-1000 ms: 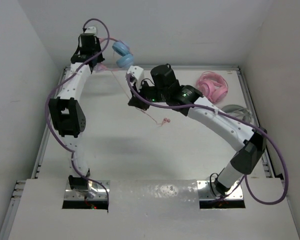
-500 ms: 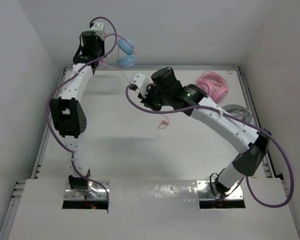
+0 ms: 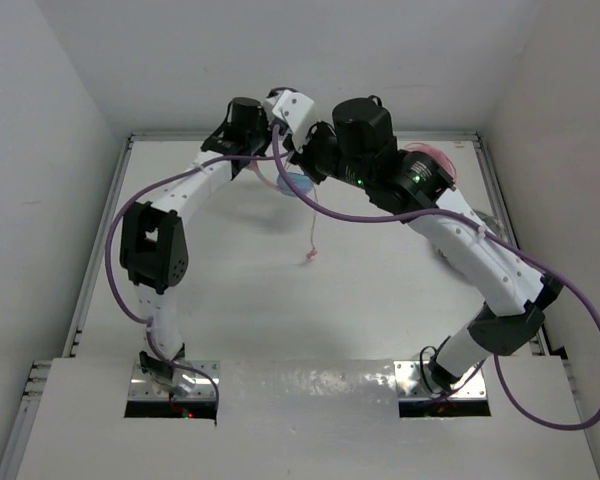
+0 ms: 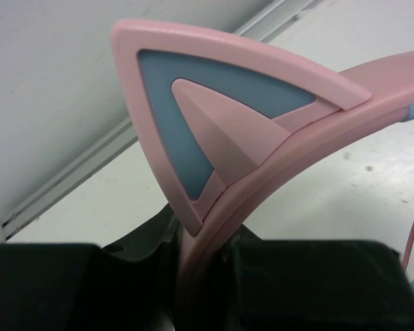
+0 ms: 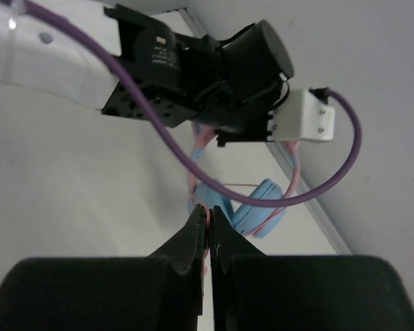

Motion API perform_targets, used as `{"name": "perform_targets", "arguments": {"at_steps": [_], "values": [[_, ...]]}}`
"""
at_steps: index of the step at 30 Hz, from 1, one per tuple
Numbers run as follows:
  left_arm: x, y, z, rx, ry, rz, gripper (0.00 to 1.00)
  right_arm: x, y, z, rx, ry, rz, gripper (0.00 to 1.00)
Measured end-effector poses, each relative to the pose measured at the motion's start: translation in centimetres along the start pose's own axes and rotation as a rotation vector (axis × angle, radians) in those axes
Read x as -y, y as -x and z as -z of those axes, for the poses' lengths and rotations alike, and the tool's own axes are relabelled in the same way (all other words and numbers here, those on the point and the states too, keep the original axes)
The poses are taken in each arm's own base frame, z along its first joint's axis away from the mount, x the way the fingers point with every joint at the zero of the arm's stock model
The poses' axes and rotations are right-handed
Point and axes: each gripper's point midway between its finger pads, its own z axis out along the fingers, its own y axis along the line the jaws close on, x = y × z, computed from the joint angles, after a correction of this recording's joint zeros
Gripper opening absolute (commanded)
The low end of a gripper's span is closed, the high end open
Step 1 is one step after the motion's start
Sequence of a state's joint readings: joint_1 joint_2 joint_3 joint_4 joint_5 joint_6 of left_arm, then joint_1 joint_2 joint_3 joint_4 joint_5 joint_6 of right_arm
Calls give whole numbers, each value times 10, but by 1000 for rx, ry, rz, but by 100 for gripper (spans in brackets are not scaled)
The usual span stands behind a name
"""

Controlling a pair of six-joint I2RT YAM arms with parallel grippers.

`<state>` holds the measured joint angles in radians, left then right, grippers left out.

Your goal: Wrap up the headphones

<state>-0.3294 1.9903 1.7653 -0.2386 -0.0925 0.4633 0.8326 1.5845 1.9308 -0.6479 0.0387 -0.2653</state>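
Note:
The headphones [image 3: 298, 183] hang above the table at the back centre, light blue ear cups [image 5: 260, 207] down. My left gripper [image 4: 207, 265] is shut on their pink headband [image 4: 310, 131], right beside a pink and blue cat ear [image 4: 207, 103]. In the top view it [image 3: 258, 150] sits just left of the cups. My right gripper [image 5: 208, 222] is shut on the thin pink cable close to the near ear cup, and in the top view it [image 3: 298, 160] is just above the cups. The cable [image 3: 311, 225] hangs down, its plug [image 3: 308, 258] near the table.
All-pink headphones [image 3: 435, 165] lie at the back right, partly behind my right arm. Purple arm cables [image 3: 325, 212] loop around both wrists, one crossing in front of the headphones in the right wrist view [image 5: 193, 162]. The back wall and a metal rail [image 4: 76, 186] are close behind.
My left arm swung right from the back left corner to the back centre with the headphones. My right gripper moved up and back beside them. The cable's loose end shifted left.

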Motion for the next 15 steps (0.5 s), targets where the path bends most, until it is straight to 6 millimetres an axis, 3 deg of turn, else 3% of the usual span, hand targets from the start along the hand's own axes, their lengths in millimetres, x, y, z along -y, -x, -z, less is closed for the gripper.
{"name": "perform_targets", "arguments": {"at_steps": [4, 7, 11, 15], "values": [[27, 3, 10, 14, -122, -20, 0, 26, 3, 0, 18, -87, 14, 0], [42, -1, 23, -4, -219, -39, 0, 64, -10, -1, 10, -192, -4, 0], [63, -1, 43, -13, -337, -37, 0, 125, -57, 5, -63, -357, -68, 0], [88, 10, 65, 6, -417, -53, 0, 153, -106, 5, -143, -418, -144, 0]]}}
